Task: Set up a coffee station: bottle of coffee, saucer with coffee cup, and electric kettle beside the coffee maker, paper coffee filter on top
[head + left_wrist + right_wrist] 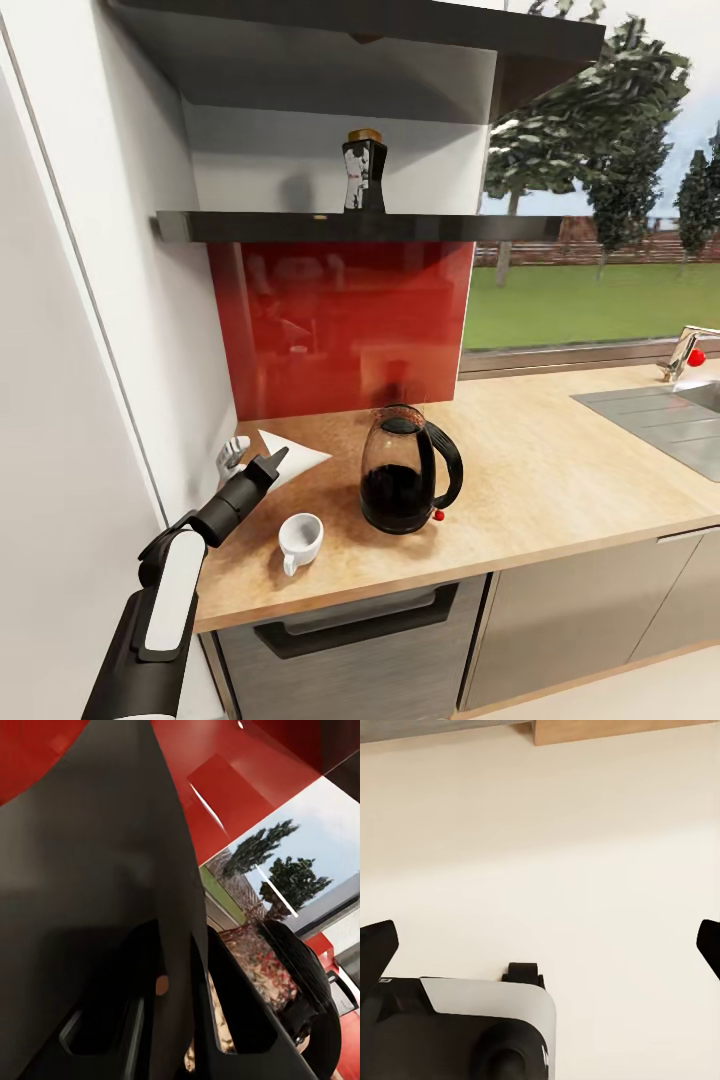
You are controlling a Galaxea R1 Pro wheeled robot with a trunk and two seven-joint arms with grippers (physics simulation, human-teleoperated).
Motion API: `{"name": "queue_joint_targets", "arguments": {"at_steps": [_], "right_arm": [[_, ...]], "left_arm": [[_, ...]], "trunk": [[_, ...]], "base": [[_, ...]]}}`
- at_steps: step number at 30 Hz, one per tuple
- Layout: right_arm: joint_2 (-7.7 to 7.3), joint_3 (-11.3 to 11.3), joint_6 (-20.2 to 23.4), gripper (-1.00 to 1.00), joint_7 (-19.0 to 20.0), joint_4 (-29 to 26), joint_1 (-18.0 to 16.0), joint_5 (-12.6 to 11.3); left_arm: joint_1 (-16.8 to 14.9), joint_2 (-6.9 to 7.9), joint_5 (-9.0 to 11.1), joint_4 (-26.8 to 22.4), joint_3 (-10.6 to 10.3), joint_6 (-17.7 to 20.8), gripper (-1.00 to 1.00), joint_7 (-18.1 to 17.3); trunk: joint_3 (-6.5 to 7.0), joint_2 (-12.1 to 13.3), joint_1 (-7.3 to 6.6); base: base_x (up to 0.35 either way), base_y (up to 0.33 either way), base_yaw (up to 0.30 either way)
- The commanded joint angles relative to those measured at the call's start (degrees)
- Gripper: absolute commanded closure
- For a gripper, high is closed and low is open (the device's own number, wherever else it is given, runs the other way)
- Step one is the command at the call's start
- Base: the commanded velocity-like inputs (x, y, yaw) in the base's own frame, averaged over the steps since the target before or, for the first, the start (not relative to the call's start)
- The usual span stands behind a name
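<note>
The light wood-look worktop (pixel 560 470) runs from the white wall at its left end to the inset steel sink (pixel 665 420) at its right. Near the left end, towards the back edge, a white paper coffee filter (pixel 292 455) is held in my left gripper, point towards the middle. A white coffee cup (pixel 299 538) stands near the front edge, handle facing forward. Just to its right stands the dark glass electric kettle (pixel 405 470). Above, a dark kitchen shelf (pixel 300 227) carries the black bottle of coffee (pixel 364 172), upright near its middle.
</note>
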Motion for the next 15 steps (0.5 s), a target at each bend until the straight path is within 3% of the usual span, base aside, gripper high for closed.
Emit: {"name": "queue_joint_targets", "arguments": {"at_steps": [1, 15], "right_arm": [[-0.01, 0.0, -0.2, -1.0, 0.0, 0.0, 0.0, 0.2], [-0.01, 0.0, -0.2, -1.0, 0.0, 0.0, 0.0, 0.2]], "left_arm": [[-0.1, -0.07, 0.1, 0.0, 0.2, 0.4, 1.0, -0.1], [-0.1, -0.07, 0.1, 0.0, 0.2, 0.4, 1.0, -2.1]], "trunk": [[-0.07, -0.1, 0.0], [-0.07, -0.1, 0.0]], "base": [[0.0, 0.0, 0.0], [0.0, 0.0, 0.0]]}}
